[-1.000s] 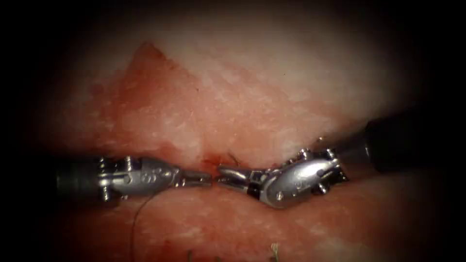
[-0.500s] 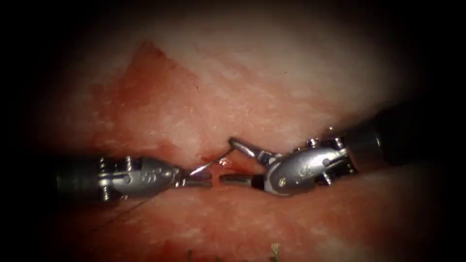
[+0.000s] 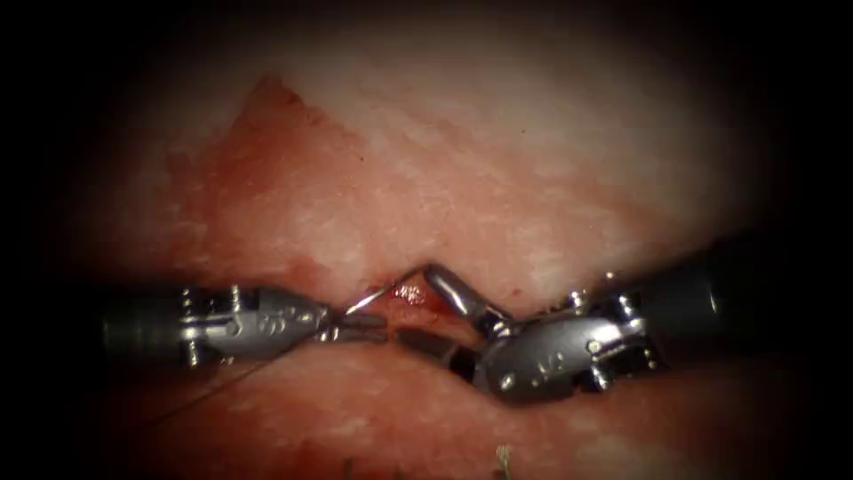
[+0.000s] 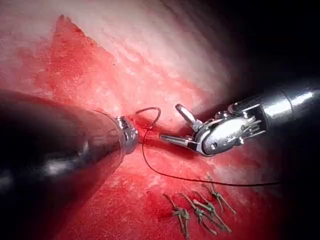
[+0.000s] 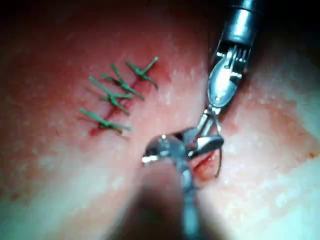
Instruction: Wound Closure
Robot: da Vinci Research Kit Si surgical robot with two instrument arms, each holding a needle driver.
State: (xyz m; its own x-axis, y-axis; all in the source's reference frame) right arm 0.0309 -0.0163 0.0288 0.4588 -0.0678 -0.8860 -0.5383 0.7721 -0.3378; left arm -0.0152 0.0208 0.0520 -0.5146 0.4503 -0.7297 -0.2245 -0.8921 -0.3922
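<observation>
**Wound closure: needle held by left tool at the cut, right tool spread wide**

Left tool (image 3: 360,322): polished steel wrist, slim tapered jaws pressed together on the needle (image 3: 384,291) near one end of its curve. The needle is a thin bright wire arc; it rises from the jaws up and to the right over the cut (image 3: 410,293). In the left wrist view it reads as a fine loop-shaped curve (image 4: 152,116) just off the tool's tip. Cannot tell whether its far end sits in the tissue (image 3: 498,169).

Right tool (image 3: 418,307): jaws spread wide in a V, holding nothing. Upper jaw, smooth and rounded, lies next to the needle's far end; lower jaw points toward the left tool's tip.

Thread (image 4: 200,180): dark, hair-thin strand, running from the cut area in a long shallow sweep across the wet surface.

Tissue: glistening, grainy, pale fat above, red-stained around the cut. Red fluid (image 3: 409,292) pools in the cut.

Four tied stitches (image 5: 117,95), with short green bristly ends, sit in a row.
</observation>
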